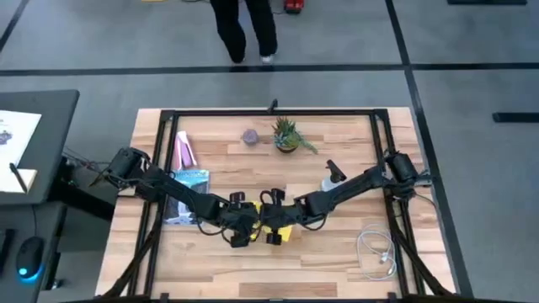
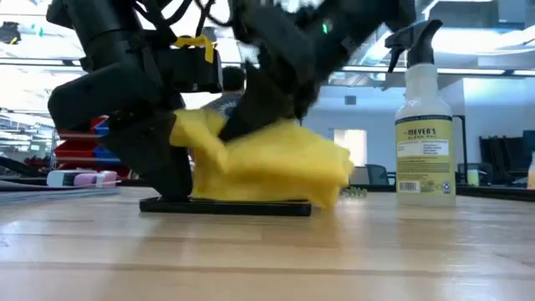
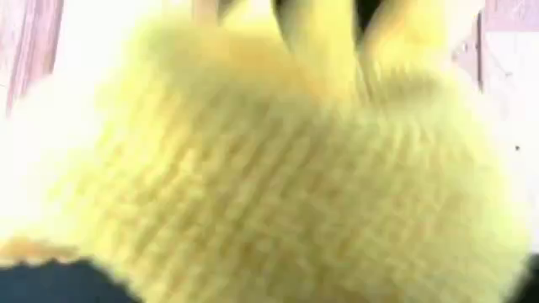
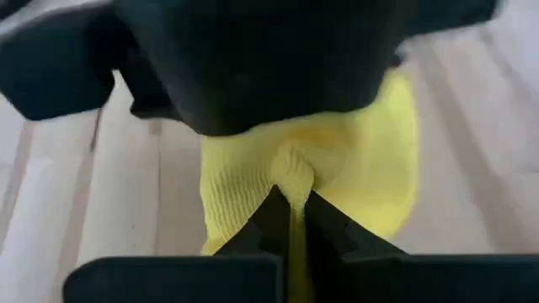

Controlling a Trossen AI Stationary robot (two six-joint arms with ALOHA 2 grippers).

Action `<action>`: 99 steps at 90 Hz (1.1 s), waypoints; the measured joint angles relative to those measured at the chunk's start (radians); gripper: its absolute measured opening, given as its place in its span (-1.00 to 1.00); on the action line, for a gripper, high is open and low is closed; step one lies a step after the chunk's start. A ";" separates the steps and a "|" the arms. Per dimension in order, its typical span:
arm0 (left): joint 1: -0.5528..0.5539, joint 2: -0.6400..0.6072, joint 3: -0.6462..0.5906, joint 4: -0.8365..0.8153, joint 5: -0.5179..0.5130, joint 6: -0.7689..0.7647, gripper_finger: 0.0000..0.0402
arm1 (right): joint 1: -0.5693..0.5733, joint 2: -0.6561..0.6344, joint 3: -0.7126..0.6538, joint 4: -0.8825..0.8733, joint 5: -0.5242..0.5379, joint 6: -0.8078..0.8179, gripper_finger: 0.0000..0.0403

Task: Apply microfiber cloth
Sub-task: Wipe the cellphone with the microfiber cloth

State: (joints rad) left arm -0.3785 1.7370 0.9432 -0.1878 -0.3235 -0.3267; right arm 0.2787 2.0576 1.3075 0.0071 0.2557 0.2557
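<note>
At the bench's (image 1: 337, 261) middle we clamp the right end effector (image 4: 290, 220) on a pinch of the microfiber cloth (image 2: 267, 167) draped over the black smartphone (image 2: 226, 206), likely to wipe it, while the left end effector (image 1: 240, 236) sits touching the cloth, its grip unclear.

Phone (image 2: 224, 206) mostly under cloth (image 2: 267, 167) in low view; only thin dark edge shows. High view: cloth (image 1: 282, 232) mostly covered by both grippers, phone can't be made out. Left wrist view: cloth (image 3: 278, 168) fills pic, blurred, left fingers not visible. Right gripper (image 4: 291, 220) pinches a fold of cloth, the other arm's dark body blocks what's beyond. Person (image 1: 246, 29) cut at top edge, legs only. Sprayer (image 2: 425, 125) label too small to read below the brand.
</note>
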 joint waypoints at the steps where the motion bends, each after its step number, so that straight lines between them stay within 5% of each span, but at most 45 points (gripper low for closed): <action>1: 0.000 0.000 0.000 0.002 0.000 0.000 -0.06 | 0.000 0.006 0.000 -0.001 -0.001 -0.003 -1.00; 34: 0.001 -0.005 -0.144 0.146 0.013 -0.051 -0.06 | -0.053 0.099 0.021 0.100 -0.051 -0.025 -1.00; 67: -0.019 -0.003 -0.207 0.182 0.012 -0.072 -0.06 | -0.012 0.096 0.018 -0.164 -0.025 -0.003 -1.00; 99: -0.016 -0.002 -0.212 0.271 0.033 -0.006 -0.06 | -0.056 0.107 0.006 0.054 -0.098 -0.107 -1.00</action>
State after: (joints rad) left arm -0.3943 1.7351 0.7307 0.0834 -0.2905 -0.3331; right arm 0.2227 2.1643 1.3140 0.0612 0.1574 0.1483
